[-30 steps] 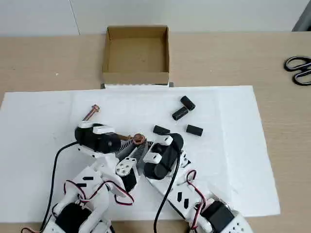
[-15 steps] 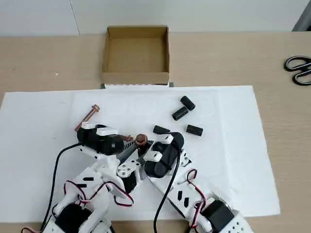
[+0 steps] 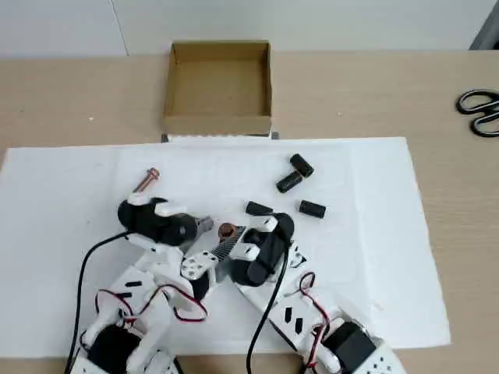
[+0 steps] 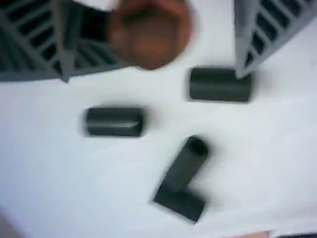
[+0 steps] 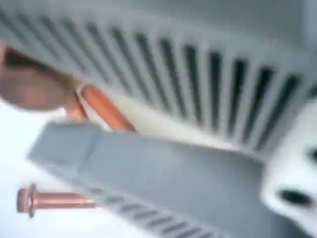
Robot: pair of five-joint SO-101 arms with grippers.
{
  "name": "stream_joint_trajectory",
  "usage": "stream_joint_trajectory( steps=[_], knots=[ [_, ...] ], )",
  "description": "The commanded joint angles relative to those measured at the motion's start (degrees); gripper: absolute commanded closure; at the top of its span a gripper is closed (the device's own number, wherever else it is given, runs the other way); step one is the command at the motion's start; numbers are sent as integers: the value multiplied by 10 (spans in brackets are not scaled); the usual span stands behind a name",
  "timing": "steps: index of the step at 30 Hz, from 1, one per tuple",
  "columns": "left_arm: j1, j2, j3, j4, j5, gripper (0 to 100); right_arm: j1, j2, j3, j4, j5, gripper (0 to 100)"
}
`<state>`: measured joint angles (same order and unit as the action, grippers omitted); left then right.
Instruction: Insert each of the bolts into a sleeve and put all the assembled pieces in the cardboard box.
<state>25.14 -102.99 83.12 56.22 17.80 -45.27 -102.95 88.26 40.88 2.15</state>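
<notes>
One copper metal bolt [image 5: 101,110] sits pinched in the right gripper [image 3: 228,238]; the left gripper [image 4: 151,74] gapes wide. A slack pinch could tilt it off a black cylindrical sleeve [image 4: 219,85].

**Held bolt mostly out of sight**

From above, only the head of the held bolt [image 3: 227,231] shows; its shank is hidden inside the right gripper [image 3: 231,240]. In the left wrist view that head is a blur. A second bolt [image 3: 146,180] ends behind the left arm. The right edge cuts off the scissors [image 3: 479,112].
</notes>
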Motion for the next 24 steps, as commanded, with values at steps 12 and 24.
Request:
stream_joint_trajectory(
  steps=[12,24],
  knots=[
    [-16,-2,-148,53,8,798,7,-5,-2,-11,-4,996],
    [-219,-4,-95,67,5,994,141,0,11,4,-70,996]
  ],
)
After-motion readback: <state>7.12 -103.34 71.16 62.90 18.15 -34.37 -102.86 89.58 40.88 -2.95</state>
